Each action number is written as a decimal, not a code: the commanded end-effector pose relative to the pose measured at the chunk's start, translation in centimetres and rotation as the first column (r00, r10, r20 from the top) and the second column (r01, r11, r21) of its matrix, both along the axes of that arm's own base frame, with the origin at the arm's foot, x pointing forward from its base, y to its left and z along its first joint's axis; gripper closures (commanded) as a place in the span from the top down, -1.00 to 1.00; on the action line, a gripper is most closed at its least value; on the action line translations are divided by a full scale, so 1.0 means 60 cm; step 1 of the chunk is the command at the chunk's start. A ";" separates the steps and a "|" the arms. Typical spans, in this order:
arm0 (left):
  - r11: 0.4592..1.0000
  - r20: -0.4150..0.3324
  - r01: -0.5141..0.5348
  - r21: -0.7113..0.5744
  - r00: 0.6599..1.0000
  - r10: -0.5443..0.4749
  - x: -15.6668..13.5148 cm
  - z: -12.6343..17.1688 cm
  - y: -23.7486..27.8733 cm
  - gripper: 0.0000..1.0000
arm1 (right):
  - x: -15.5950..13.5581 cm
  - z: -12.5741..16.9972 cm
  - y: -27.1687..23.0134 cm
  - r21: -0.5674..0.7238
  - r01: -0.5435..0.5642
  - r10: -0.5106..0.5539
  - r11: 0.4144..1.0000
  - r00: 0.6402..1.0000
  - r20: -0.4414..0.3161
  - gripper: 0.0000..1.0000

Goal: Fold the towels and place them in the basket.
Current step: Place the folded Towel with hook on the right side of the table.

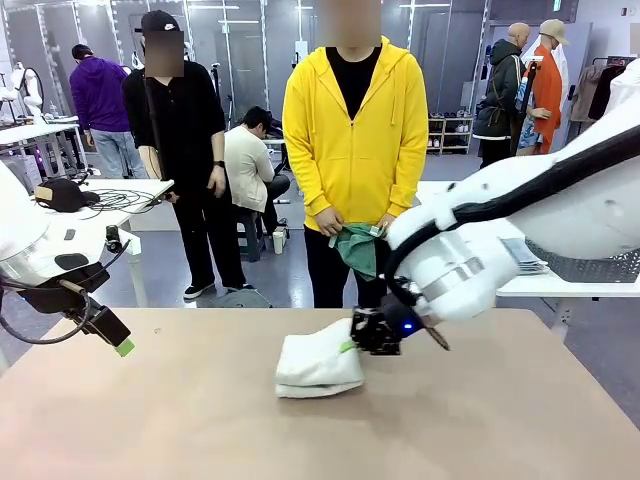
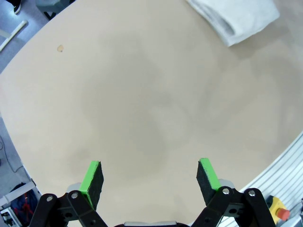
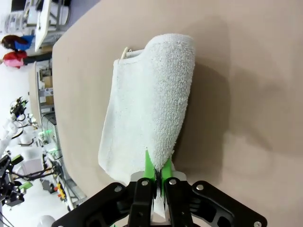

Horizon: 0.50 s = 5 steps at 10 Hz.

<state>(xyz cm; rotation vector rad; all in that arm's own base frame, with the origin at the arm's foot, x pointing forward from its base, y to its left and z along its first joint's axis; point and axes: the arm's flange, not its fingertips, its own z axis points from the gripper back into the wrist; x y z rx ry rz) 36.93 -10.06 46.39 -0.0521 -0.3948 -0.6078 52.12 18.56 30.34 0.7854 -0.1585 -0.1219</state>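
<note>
here, table (image 1: 200, 420): one. left claw (image 1: 124, 347): one, spread wide over bare table at the near left, well apart from any cloth. off-white towel (image 1: 315, 362): one, folded, mid-table, its long axis running straight away from the right claw (image 1: 350, 345) toward the robot's left. right claw: one, pressed together, pinching that towel's end; plainly the nearer arm. green towel (image 1: 358, 245): one, bunched in the person's hands (image 1: 325, 225) at the far side. basket (image 1: 590, 266): one, mesh-walled, far right, partly hidden.
</note>
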 end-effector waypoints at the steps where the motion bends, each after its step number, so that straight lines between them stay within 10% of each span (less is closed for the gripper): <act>1: 1.000 0.004 -0.008 0.011 1.000 0.008 0.001 0.000 -0.001 1.00 | -0.017 0.032 -0.099 -0.013 0.022 -0.022 1.000 0.999 -0.032 -0.89; 5: 1.000 0.004 -0.008 0.011 1.000 0.008 0.001 0.000 -0.001 1.00 | -0.030 0.021 -0.276 -0.130 0.048 -0.052 0.990 0.998 -0.031 -0.89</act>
